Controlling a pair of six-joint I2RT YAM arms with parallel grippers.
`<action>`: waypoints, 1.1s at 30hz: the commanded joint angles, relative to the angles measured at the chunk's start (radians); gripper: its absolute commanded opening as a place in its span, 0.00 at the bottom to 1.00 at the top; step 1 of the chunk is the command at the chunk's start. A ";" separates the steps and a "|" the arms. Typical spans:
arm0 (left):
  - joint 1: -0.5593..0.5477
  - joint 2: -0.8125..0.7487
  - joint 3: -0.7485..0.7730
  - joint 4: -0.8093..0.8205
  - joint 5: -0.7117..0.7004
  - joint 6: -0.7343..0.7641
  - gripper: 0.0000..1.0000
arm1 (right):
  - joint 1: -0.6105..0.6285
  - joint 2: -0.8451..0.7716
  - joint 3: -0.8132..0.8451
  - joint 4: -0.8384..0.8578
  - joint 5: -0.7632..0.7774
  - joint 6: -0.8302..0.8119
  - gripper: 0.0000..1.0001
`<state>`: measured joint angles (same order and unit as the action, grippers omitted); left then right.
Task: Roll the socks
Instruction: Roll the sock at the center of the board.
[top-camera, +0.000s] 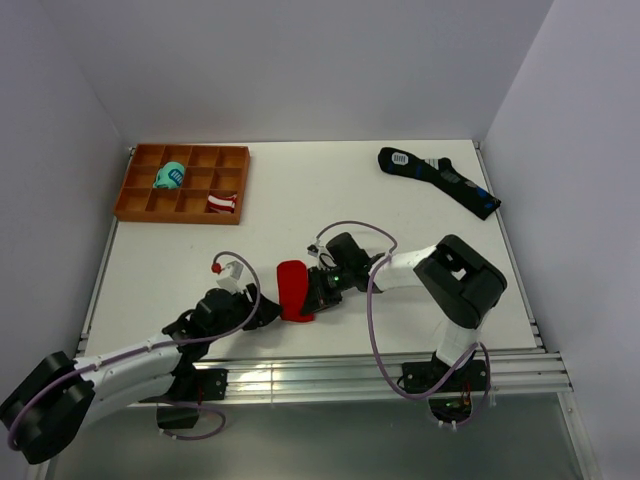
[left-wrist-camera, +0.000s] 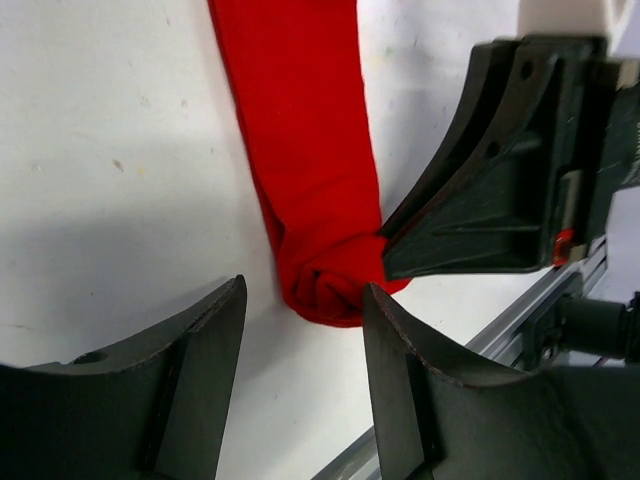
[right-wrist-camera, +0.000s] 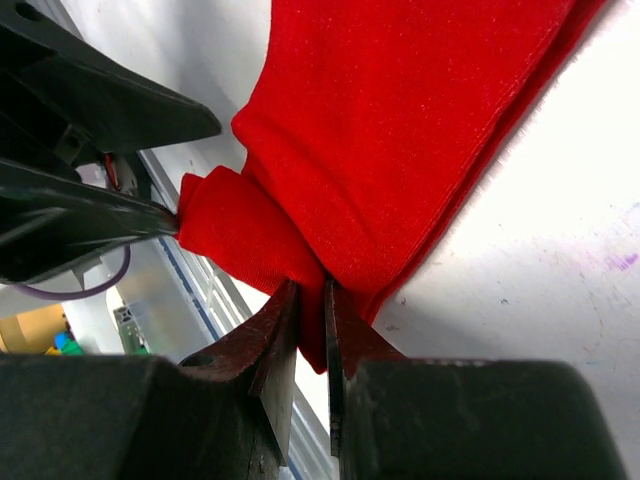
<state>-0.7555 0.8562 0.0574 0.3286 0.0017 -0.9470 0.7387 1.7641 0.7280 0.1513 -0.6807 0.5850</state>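
Fabric at the rolled end of the socks (left-wrist-camera: 300, 130) is pinched in your right hand (right-wrist-camera: 310, 300), its fingers nearly closed, near the counter's (top-camera: 300, 190) near edge. Your left hand (left-wrist-camera: 303, 290) stands open just beside that roll. Both wrist views cut off the strip's far end. The black socks' (top-camera: 440, 180) white label (top-camera: 400, 158) is too small to read.
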 joint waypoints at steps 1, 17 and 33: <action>-0.028 0.058 0.041 0.050 -0.017 0.047 0.56 | -0.010 0.055 -0.029 -0.248 0.158 -0.079 0.12; -0.077 0.069 0.044 0.086 -0.026 0.048 0.56 | -0.010 0.064 -0.003 -0.283 0.162 -0.090 0.12; -0.107 0.144 0.052 0.130 -0.052 0.051 0.56 | -0.010 0.087 0.025 -0.309 0.161 -0.103 0.12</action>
<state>-0.8562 0.9688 0.0719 0.4381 -0.0288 -0.9241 0.7345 1.7775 0.7872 0.0208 -0.6842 0.5575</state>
